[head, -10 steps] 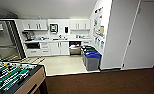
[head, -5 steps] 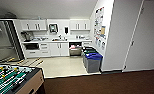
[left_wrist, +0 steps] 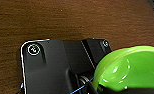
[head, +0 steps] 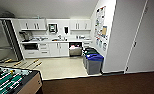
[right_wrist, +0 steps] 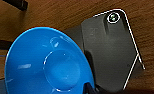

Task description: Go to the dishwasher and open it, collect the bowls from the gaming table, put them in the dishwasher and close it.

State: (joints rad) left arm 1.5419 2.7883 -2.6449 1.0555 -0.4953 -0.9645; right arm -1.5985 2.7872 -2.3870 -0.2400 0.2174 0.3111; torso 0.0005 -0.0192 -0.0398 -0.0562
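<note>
Left gripper (left_wrist: pixel 99 88) grasping the lime green bowl (left_wrist: pixel 133 70) at its rim, right gripper (right_wrist: pixel 89 87) grasping the blue bowl (right_wrist: pixel 48 62), both above brown floor (left_wrist: pixel 68 22), dishwasher (head: pixel 75 49) open across the kitchenette, blue-lidded bin (head: pixel 94 63) nearer.

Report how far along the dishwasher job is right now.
Done: the dishwasher under the far counter stands open, and both bowls are collected. In hand: the green bowl rides at the left wrist and the blue bowl at the right, over brown floor, with the kitchenette some way ahead. Left: putting both bowls in the dishwasher and closing it.
</note>
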